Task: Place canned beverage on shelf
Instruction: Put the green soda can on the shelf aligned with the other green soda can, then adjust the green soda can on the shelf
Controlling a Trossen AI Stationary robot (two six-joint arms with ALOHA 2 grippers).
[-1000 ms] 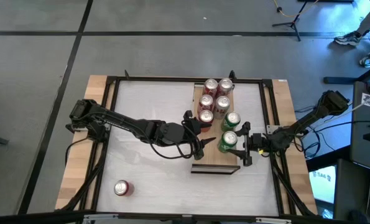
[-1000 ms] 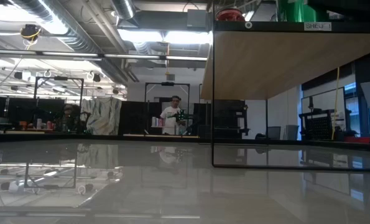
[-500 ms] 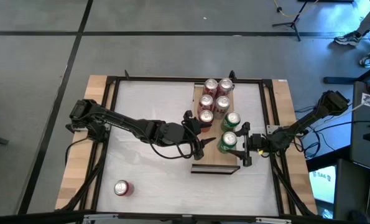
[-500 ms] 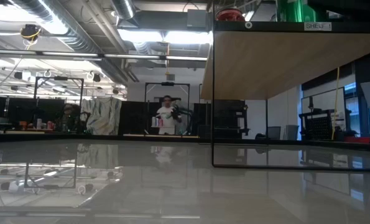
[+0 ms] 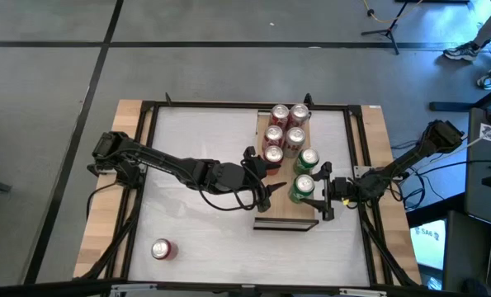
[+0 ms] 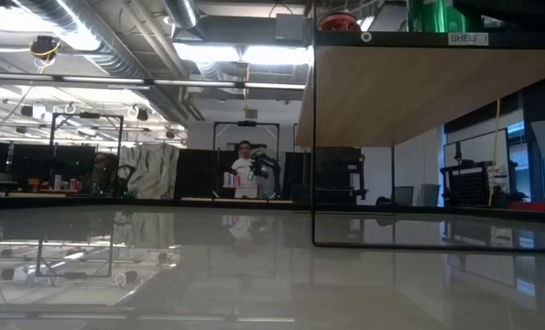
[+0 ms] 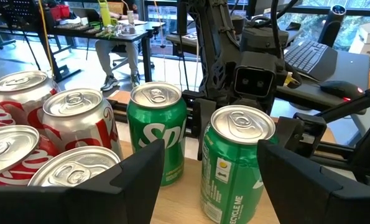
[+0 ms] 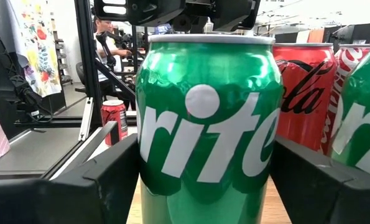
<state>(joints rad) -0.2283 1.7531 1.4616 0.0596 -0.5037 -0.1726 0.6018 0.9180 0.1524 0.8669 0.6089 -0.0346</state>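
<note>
The light-wood shelf [image 5: 285,210] is raised on a black frame; in the low view I see its underside [image 6: 391,92]. Several red cans [image 5: 273,134] and two green cans stand on it. My right gripper [image 5: 318,195] is open, and its fingers stand on either side of the nearer green Sprite can [image 5: 303,186], which stands upright on the board [image 8: 206,118]. My left gripper [image 5: 266,175] is open and empty. It hovers level at the shelf's left side, facing the same green can [image 7: 234,162]. Another red can [image 5: 161,249] stands on the white tabletop at the near left.
The second green can [image 7: 157,130] and the red cans [image 7: 79,124] crowd the shelf's far half. The near end of the shelf [image 5: 286,221] is bare. Black frame rails [image 5: 228,105] run round the table. A person [image 6: 245,170] stands in the room beyond.
</note>
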